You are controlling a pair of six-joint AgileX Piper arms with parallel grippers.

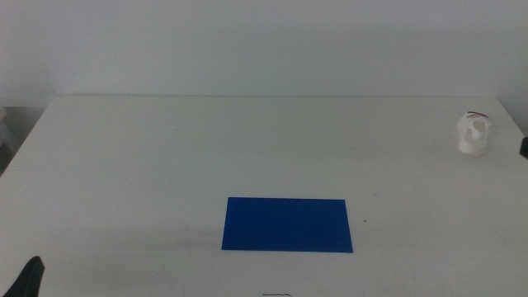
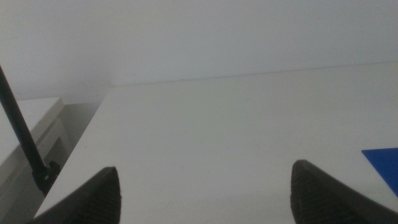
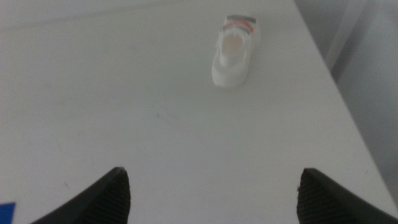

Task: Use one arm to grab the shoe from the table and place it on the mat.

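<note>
The white shoe [image 1: 473, 134] stands on the table [image 1: 165, 165] at the far right, seen end-on, with red and dark straps on top. The deep-blue mat [image 1: 287, 223] lies flat at the front middle, with nothing on it. My right gripper [image 3: 214, 202] is open and empty, its jaws wide apart, and the shoe [image 3: 235, 53] lies well ahead of it, apart from it. Only a dark bit of the right arm [image 1: 524, 147] shows at the right edge of the middle view. My left gripper [image 2: 205, 205] is open and empty, waiting at the front left corner [image 1: 29, 280].
The table's right edge [image 3: 336, 87] runs close beside the shoe. A black rod [image 2: 22, 137] stands off the table's left side. A corner of the mat [image 2: 382, 165] shows in the left wrist view.
</note>
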